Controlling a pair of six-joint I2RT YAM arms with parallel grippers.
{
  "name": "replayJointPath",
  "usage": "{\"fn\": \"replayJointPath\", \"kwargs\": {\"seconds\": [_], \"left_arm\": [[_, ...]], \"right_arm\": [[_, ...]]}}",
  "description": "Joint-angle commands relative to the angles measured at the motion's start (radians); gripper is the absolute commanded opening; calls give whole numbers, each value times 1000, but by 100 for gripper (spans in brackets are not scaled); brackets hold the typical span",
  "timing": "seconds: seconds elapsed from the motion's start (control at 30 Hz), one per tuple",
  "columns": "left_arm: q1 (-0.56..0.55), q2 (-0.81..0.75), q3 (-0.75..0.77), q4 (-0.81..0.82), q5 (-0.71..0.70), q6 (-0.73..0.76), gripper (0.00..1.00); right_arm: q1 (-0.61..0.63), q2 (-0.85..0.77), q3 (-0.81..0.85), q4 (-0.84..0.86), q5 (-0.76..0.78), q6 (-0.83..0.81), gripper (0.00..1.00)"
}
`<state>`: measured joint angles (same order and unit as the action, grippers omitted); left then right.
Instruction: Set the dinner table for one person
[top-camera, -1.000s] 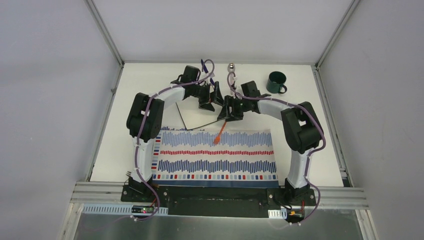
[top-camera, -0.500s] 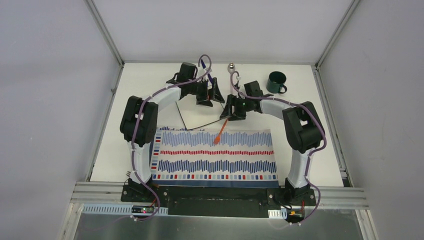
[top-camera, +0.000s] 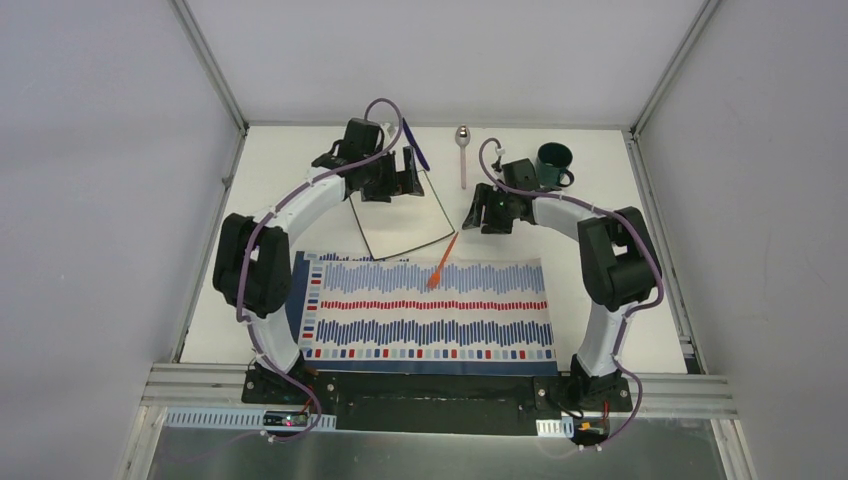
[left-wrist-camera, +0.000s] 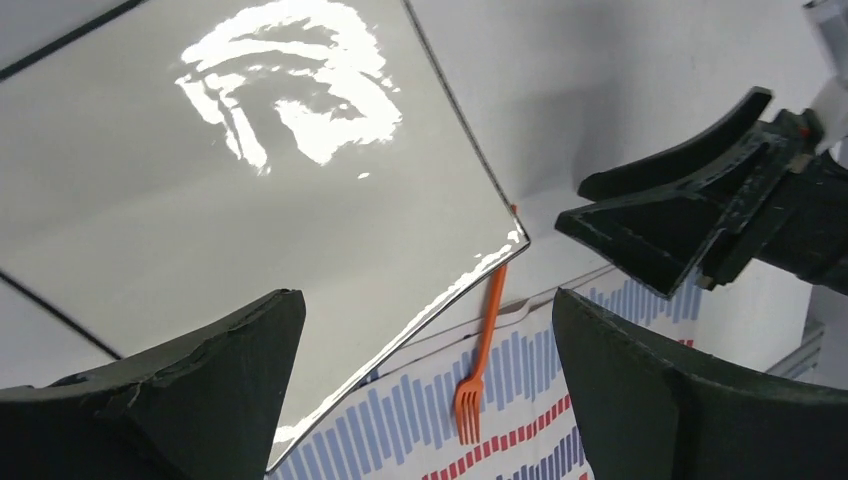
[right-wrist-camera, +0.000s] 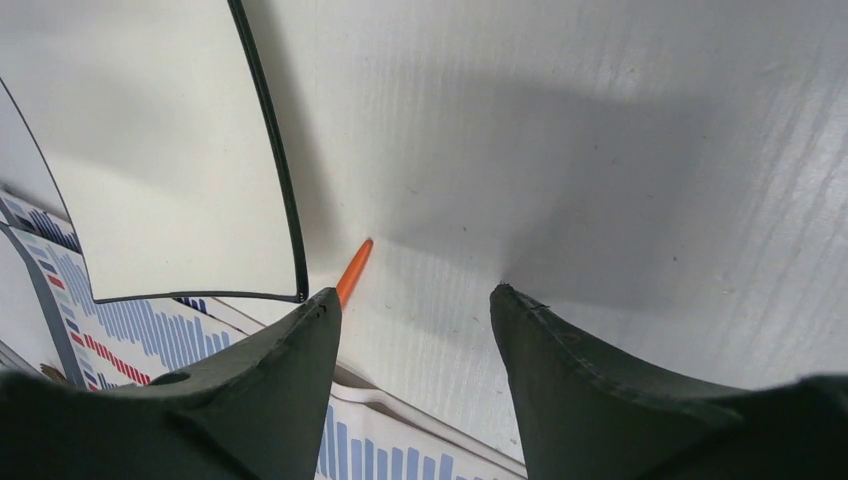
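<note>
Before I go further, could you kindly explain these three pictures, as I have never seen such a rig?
Two robot arms are bolted at the near edge of a white table. One picture looks down from above; the other two come from a camera on each wrist, with that arm's own dark fingers showing. On the table lie a striped placemat, a square white plate just beyond it, an orange fork partly on the mat, a spoon and a green mug. The left pincer and the right pincer both stand open, holding nothing.
</note>
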<state>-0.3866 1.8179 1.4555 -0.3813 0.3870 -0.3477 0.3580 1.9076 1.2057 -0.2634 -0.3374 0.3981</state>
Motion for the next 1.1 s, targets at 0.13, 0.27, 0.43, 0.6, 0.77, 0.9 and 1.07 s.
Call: {"fn": "replayJointPath", "kwargs": {"seconds": [0.13, 0.27, 0.43, 0.6, 0.77, 0.9, 1.07], "left_arm": [[-9, -180, -153, -83, -295, -31, 99], [-18, -246, -233, -88, -395, -47, 99], [-20, -309, -311, -77, -449, -46, 99], [-19, -318, -358, -58, -448, -42, 99], [-18, -307, -388, -37, -494, -39, 99], [-18, -308, -400, -26, -543, -38, 99], [-18, -343, -425, -18, -612, -31, 99]], "right_arm": [[4, -77, -28, -10, 66, 7, 61], [4, -66, -27, -14, 63, 5, 62], [4, -67, -22, -20, 67, 2, 62], [5, -67, -10, -25, 77, 2, 62], [1, -30, 37, -26, 54, 0, 62], [-2, -3, 75, -14, 49, -5, 61], [2, -38, 70, -59, 233, -46, 62]]}}
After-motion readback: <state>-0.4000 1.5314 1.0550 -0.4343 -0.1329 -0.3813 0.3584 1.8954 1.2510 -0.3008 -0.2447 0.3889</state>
